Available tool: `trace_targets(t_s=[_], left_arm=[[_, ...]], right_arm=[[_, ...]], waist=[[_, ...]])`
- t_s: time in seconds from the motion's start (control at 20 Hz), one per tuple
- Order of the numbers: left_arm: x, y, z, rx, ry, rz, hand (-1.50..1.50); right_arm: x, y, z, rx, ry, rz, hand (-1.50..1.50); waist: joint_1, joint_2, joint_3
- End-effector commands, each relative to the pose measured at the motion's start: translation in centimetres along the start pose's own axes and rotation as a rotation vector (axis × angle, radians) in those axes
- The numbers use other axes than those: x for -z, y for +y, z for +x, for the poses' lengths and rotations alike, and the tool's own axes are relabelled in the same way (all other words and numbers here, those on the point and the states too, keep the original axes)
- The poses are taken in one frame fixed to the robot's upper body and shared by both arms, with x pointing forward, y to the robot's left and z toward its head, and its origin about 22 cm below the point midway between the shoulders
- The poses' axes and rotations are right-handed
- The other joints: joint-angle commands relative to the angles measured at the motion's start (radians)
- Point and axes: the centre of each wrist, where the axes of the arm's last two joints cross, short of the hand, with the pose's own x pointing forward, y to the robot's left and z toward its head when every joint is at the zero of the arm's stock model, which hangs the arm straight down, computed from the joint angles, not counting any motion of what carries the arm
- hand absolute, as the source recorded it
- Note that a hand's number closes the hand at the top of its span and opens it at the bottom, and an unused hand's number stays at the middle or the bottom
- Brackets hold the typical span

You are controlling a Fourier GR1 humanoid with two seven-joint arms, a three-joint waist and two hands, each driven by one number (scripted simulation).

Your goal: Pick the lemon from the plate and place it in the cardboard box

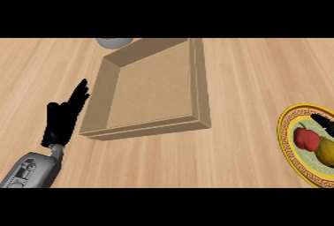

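The lemon, dull yellow, lies on a yellow-rimmed plate at the right edge of the view, right beside a red fruit. Just above both, a black part of my right hand comes in over the plate from the right edge; most of the hand is cut off. The cardboard box, shallow and open-topped, stands in the middle of the wooden counter with nothing inside. My left hand rests left of the box with straight fingers pointing up and holds nothing.
A grey-blue bowl peeks in at the top edge, just behind the box's far left corner. Bare wooden counter lies between the box and the plate.
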Motion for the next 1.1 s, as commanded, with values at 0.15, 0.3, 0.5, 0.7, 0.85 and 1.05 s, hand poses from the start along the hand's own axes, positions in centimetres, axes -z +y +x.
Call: trace_targets(t_s=[0.15, 0.3, 0.5, 0.7, 0.85, 1.05], left_arm=[[-2.6, 0.9, -0.9, 0.079, -0.035, 0.087, 0.00], [-4.6, 0.6, -2.0, 0.069, -0.025, 0.105, 0.00], [-3.8, 1.2, -2.0, 0.075, -0.019, 0.101, 0.00], [-4.7, 0.9, -3.5, 0.084, -0.015, 0.097, 0.00], [-3.6, 0.0, -2.2, 0.086, -0.044, 0.109, 0.00], [-4.4, 0.9, -2.2, 0.076, -0.024, 0.089, 0.00]], right_arm=[[0.7, -5.4, -4.8, 0.158, 0.107, -0.388, -1.50], [0.4, -7.3, -5.6, -0.027, 0.124, -0.218, -1.50], [-0.3, -12.2, -3.3, -0.330, 0.234, -0.017, -1.50], [1.4, -13.9, 0.2, -0.478, 0.359, 0.207, -1.50], [2.2, -14.3, 0.9, -0.560, 0.456, 0.346, -1.50], [3.2, -12.0, 2.4, -0.618, 0.540, 0.540, -1.50]], waist=[[0.003, -0.004, 0.000], [0.000, -0.004, -0.002], [-0.010, -0.004, -0.004], [-0.001, -0.003, -0.006], [0.006, 0.002, -0.003], [0.007, -0.002, -0.004]])
